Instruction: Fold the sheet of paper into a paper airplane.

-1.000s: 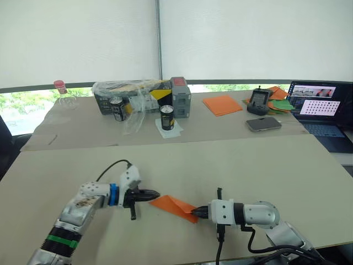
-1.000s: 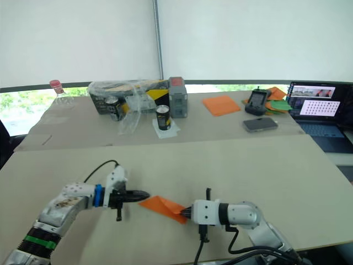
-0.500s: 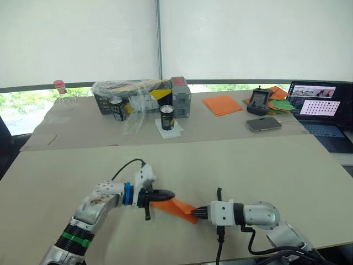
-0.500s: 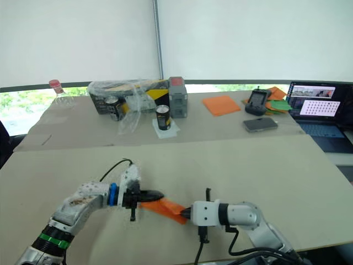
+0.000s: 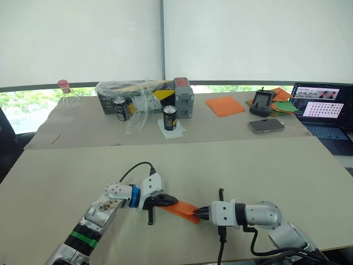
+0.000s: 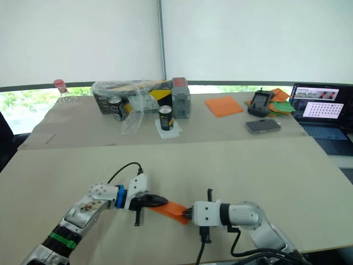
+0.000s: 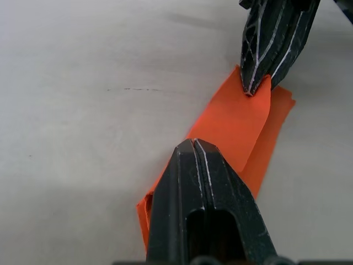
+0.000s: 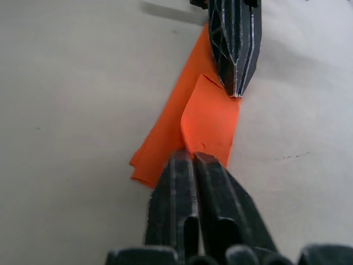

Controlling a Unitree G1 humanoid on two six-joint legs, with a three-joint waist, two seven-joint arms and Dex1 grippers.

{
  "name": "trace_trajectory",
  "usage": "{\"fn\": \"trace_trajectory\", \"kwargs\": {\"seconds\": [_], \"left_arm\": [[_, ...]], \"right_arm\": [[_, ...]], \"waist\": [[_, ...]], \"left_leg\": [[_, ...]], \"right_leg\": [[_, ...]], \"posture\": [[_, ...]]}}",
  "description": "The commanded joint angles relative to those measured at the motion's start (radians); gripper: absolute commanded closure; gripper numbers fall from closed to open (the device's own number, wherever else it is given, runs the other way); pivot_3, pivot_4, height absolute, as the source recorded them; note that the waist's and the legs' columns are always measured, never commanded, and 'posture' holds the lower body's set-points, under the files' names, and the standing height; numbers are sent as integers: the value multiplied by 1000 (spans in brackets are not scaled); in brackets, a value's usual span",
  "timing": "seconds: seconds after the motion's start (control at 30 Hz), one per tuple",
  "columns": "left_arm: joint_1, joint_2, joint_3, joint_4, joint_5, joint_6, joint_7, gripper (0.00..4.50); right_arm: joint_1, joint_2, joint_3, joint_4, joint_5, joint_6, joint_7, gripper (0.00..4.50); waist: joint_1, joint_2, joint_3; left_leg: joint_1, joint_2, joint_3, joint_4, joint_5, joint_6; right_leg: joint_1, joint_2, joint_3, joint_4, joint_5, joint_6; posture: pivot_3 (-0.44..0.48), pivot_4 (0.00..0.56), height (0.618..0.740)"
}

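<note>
- Far table [image 5: 231, 127]: box [image 5: 129, 95] under crumpled clear plastic, contents unclear; two cans [image 5: 170, 117], one on a white napkin; grey block [image 5: 183, 97] beside the box.
- Bottle [image 5: 65, 93] with red cap at the far left corner, looks empty.
- Orange stack [image 5: 225, 105], phone [image 5: 266, 125], small device [image 5: 260, 101] and green papers [image 5: 282, 105] on the far right; laptop [image 5: 322, 107] open at the right edge.
- Paper [image 5: 181, 207]: folded orange strip, layered creases, flat on the near table [image 5: 248, 171], lying between both grippers.
- Left gripper [image 5: 168, 200]: fingers [image 7: 201, 187] pressed together, tip over the paper's left end; clenched on it as far as the wrist view shows.
- Right gripper [image 5: 199, 211]: fingers [image 8: 190, 182] clenched, pinching the paper's right end.
- Gripper tips near each other, not touching; raised flap of paper between them.
</note>
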Motion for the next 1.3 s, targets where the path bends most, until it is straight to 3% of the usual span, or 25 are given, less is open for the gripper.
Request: {"fn": "trace_trajectory", "kwargs": {"seconds": [0.03,0.17,0.2,0.3,0.4,0.53,0.63,0.97,1.3], "left_arm": [[32,19,-32,47,53,17,2,4500],[34,18,-27,50,49,21,7,4500],[34,17,-25,50,46,23,8,4500],[33,12,-17,49,37,34,10,4500],[33,7,-10,47,34,43,18,4500],[31,3,-2,40,29,57,26,4500],[32,1,5,36,25,66,35,4500],[35,-6,-14,26,39,79,42,4500],[47,-11,-24,21,41,80,56,4500]], "right_arm": [[35,-64,-13,-65,45,79,70,2894],[56,-131,-88,-184,132,181,92,1611],[65,-141,-122,-226,216,283,100,1225],[47,-120,-201,-270,340,438,64,1225],[9,-55,-194,-247,322,480,-15,2037],[-28,41,-148,-219,295,514,-100,3585],[-49,98,-78,-176,250,555,-147,4469],[-129,195,6,-45,210,625,-198,4469],[-45,168,-9,-71,226,647,-202,4469]], "waist": [[3,0,0],[7,0,0],[8,0,0],[8,0,0],[9,0,0],[10,0,0],[10,0,0],[8,0,0],[14,1,0]], "left_leg": [[0,0,0,0,0,0],[-1,0,0,0,-1,1],[-1,0,0,0,-1,1],[-2,1,0,1,-1,1],[-2,1,0,1,-1,1],[-4,0,-1,1,-1,1],[-4,-1,0,1,-1,1],[-4,-2,-1,2,0,1],[-3,-2,-2,2,-1,1]], "right_leg": [[0,0,0,0,0,0],[0,-1,0,-1,0,0],[-1,-1,0,-1,0,0],[-1,-1,0,-1,0,0],[-1,-5,0,-1,0,0],[-3,-4,-1,0,0,0],[-4,-4,-1,0,0,0],[-4,-3,-2,0,0,0],[-3,-4,-3,0,0,1]], "posture": [[0,150,740],[0,150,740],[0,150,740],[0,150,740],[0,150,740],[0,150,740],[0,150,740],[0,150,740],[0,150,740]]}}
